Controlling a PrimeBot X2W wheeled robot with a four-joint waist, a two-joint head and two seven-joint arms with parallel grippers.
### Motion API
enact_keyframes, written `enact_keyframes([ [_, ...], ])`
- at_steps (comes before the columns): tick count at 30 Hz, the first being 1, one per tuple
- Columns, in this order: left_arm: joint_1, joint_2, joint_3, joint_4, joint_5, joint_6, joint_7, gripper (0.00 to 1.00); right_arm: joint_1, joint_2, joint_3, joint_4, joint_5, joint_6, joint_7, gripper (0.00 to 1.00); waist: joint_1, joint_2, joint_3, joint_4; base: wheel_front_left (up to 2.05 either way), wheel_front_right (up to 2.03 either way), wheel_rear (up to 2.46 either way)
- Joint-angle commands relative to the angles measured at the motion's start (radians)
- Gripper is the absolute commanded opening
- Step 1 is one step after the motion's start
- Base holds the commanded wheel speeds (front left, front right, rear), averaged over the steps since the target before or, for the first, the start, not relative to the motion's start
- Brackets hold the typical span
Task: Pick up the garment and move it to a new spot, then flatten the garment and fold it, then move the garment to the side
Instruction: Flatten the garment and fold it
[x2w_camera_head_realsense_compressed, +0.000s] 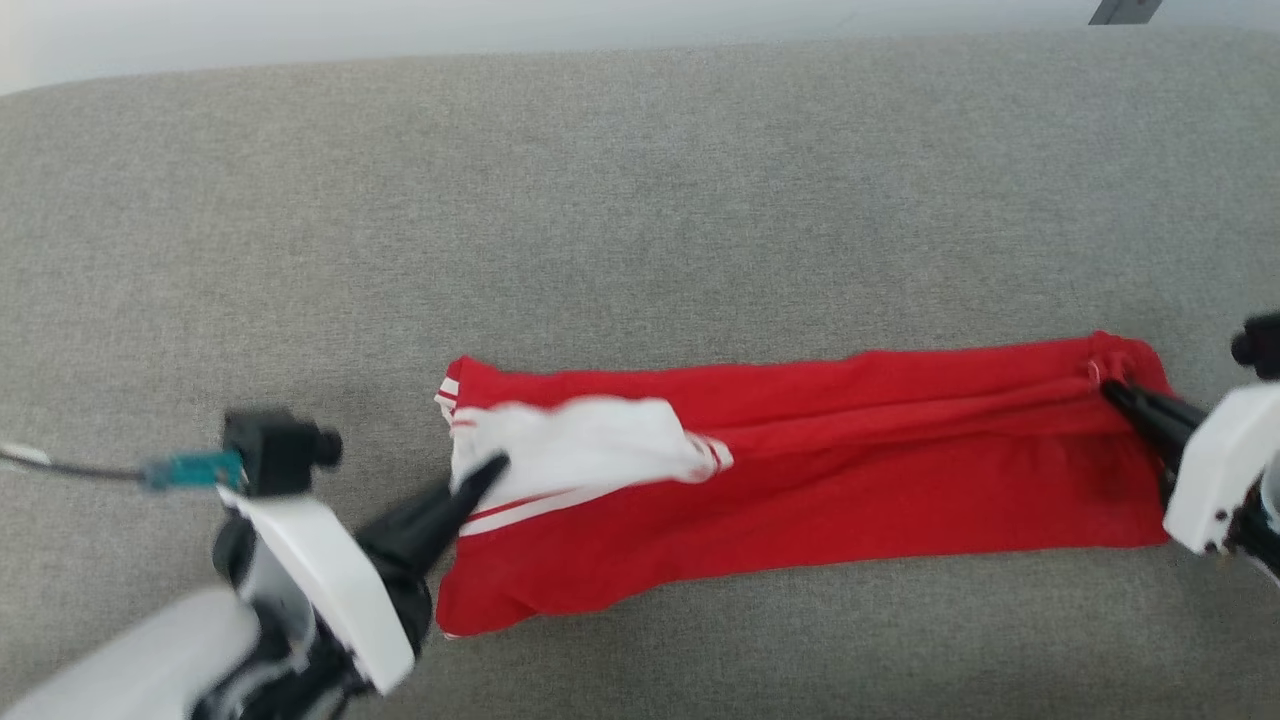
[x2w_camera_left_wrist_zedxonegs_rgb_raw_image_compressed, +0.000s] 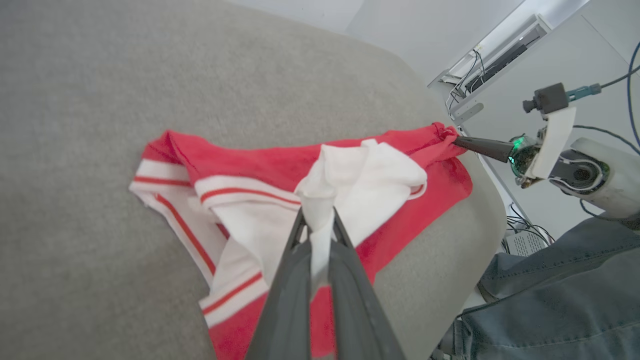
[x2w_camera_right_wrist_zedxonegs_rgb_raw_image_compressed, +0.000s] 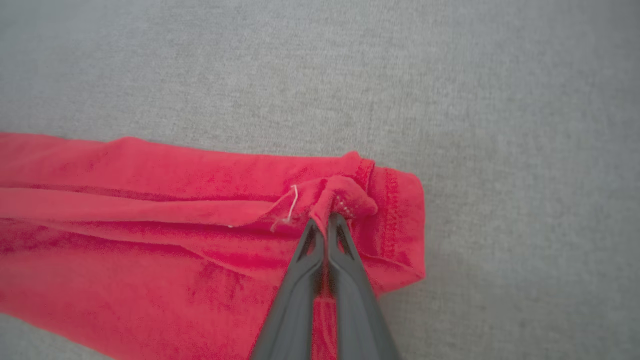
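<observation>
Both my grippers pinch the garment (x2w_camera_head_realsense_compressed: 850, 470), stretched out on the grey cushion (x2w_camera_head_realsense_compressed: 640, 200).

Head view: my left gripper (x2w_camera_head_realsense_compressed: 490, 470) is clamped on the white panel at one end, my right gripper (x2w_camera_head_realsense_compressed: 1110, 390) on the red hem at the other. Left wrist view: white cloth is bunched between my closed fingers (x2w_camera_left_wrist_zedxonegs_rgb_raw_image_compressed: 295, 250). Right wrist view: my fingers (x2w_camera_right_wrist_zedxonegs_rgb_raw_image_compressed: 345, 245) are clenched on a puckered red fold.

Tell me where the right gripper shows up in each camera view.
Head view: right gripper at the right edge, mid-height.
Left wrist view: right gripper upper right, tips pointing left.
Right wrist view: right gripper at bottom centre.
Shared landmark: the garment corner it pinches, red and bunched.
</observation>
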Motion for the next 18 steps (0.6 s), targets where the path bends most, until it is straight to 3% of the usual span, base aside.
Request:
enact_keyframes([
  [1, 0.035, 0.004, -0.011, -0.015, 0.007, 0.016, -0.017, 0.0, 0.047, -0.002, -0.033, -0.013, -0.004, 0.0, -0.014, 0.0, -0.0001, -0.0001, 0.003, 0.003, 0.0, 0.0, 0.0],
  [6, 0.088, -0.033, -0.033, 0.02, 0.013, 0.039, -0.052, 0.0, 0.133, 0.035, -0.115, -0.026, -0.045, 0.0, -0.032, 0.0, -0.0001, -0.0001, 0.005, 0.009, 0.0, 0.0, 0.0],
  [10, 0.086, -0.076, -0.042, 0.099, 0.024, 0.027, -0.066, 0.0, 0.157, 0.079, -0.169, -0.013, -0.103, 0.0, -0.035, 0.0, -0.0001, -0.0001, 0.008, 0.01, 0.0, 0.0, 0.0],
  [12, 0.079, -0.096, -0.045, 0.143, 0.032, 0.019, -0.072, 0.09, 0.162, 0.095, -0.192, -0.021, -0.122, 0.0, -0.028, 0.33, -0.0001, -0.0001, 0.007, 0.008, 0.0, 0.0, 0.0],
  [13, 0.074, -0.102, -0.045, 0.162, 0.04, 0.017, -0.079, 0.24, 0.169, 0.101, -0.202, -0.027, -0.13, 0.0, -0.022, 0.79, -0.0001, -0.0001, 0.005, 0.007, 0.0, 0.0, 0.0],
  [14, 0.074, -0.115, -0.042, 0.172, 0.032, 0.011, -0.085, 0.33, 0.177, 0.106, -0.209, -0.037, -0.135, 0.0, -0.017, 1.0, -0.0001, -0.0001, 0.003, 0.006, 0.0, 0.0, 0.0],
  [15, 0.079, -0.127, -0.038, 0.178, 0.023, 0.003, -0.092, 0.44, 0.186, 0.108, -0.215, -0.05, -0.138, 0.0, -0.004, 1.0, -0.0001, -0.0001, 0.0, 0.006, 0.0, 0.0, 0.0],
  [17, 0.088, -0.132, -0.031, 0.193, 0.033, -0.001, -0.106, 0.78, 0.206, 0.099, -0.245, -0.078, -0.136, 0.0, 0.01, 1.0, -0.0001, -0.0001, -0.005, 0.008, 0.0, 0.0, 0.0],
  [18, 0.088, -0.132, -0.031, 0.193, 0.033, -0.001, -0.106, 0.78, 0.206, 0.099, -0.245, -0.078, -0.136, 0.0, 0.01, 1.0, -0.0001, -0.0001, -0.005, 0.008, 0.0, 0.0, 0.0],
])
